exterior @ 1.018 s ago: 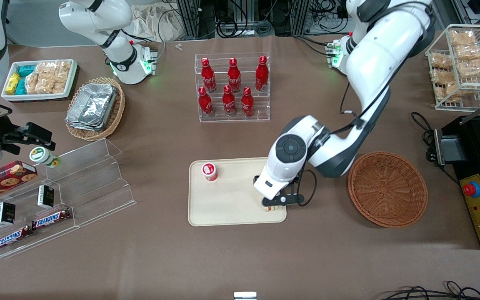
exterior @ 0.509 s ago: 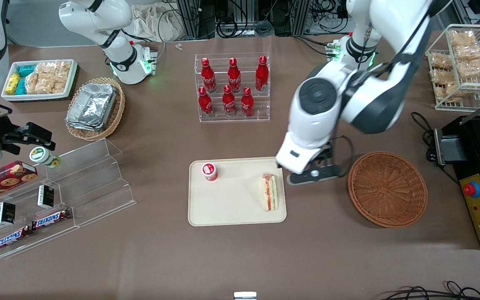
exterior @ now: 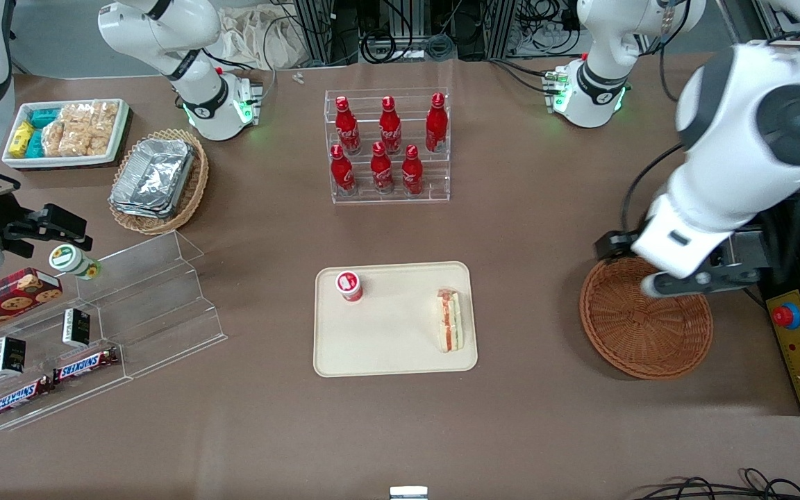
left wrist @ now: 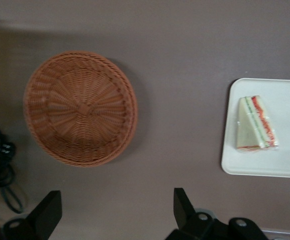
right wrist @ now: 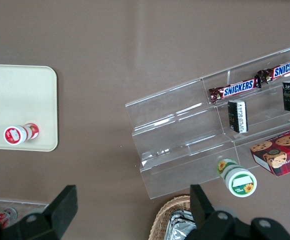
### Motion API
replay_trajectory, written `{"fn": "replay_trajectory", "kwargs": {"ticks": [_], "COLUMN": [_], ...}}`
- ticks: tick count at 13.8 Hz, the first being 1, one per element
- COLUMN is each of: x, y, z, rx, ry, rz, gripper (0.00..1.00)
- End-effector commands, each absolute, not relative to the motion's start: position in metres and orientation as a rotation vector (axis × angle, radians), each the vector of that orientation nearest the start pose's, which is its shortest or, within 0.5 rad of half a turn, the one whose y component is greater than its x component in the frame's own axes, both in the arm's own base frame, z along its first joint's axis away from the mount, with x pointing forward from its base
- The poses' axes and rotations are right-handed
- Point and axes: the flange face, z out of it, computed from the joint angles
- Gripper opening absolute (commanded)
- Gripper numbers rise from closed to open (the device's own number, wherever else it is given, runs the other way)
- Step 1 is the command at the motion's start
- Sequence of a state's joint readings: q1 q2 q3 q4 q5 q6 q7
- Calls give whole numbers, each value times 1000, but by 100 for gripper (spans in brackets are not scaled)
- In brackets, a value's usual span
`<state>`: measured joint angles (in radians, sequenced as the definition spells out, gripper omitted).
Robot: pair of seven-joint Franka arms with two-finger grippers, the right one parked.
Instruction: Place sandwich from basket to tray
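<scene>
- We see our gripper (left wrist: 115, 215) with its fingers (left wrist: 47, 212) spread apart and holding nothing, high above the basket (exterior: 645, 317).
- The basket sits on the table, well apart from the tray (exterior: 386, 347).
- The sandwich (exterior: 448, 319) lies on the tray near its basket-side rim, apart from a small red-capped bottle (exterior: 348, 285).

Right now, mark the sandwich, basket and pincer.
sandwich (exterior: 449, 321), front view, striped filling edge.
basket (exterior: 639, 326), front view, woven floor.
pincer (left wrist: 116, 215), left wrist view, open, gap between fingertips, above the table.
</scene>
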<state>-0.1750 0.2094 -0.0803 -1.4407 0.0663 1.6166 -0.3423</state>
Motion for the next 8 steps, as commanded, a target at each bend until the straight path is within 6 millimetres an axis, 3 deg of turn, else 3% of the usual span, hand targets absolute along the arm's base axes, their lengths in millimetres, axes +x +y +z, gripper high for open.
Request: {"fn": "replay_trajectory", "kwargs": {"ticks": [1, 2, 3, 5, 8], "x": [588, 586, 586, 584, 588], "y": [-63, -48, -20, 5, 7], "z": [579, 585, 586, 586, 587], "rx": [-3098, -3115, -3119, -3122, -3152], "ry": [-165, -100, -114, -112, -165], "rz": [91, 87, 91, 97, 79], "gripper": [99, 99, 99, 99, 99]}}
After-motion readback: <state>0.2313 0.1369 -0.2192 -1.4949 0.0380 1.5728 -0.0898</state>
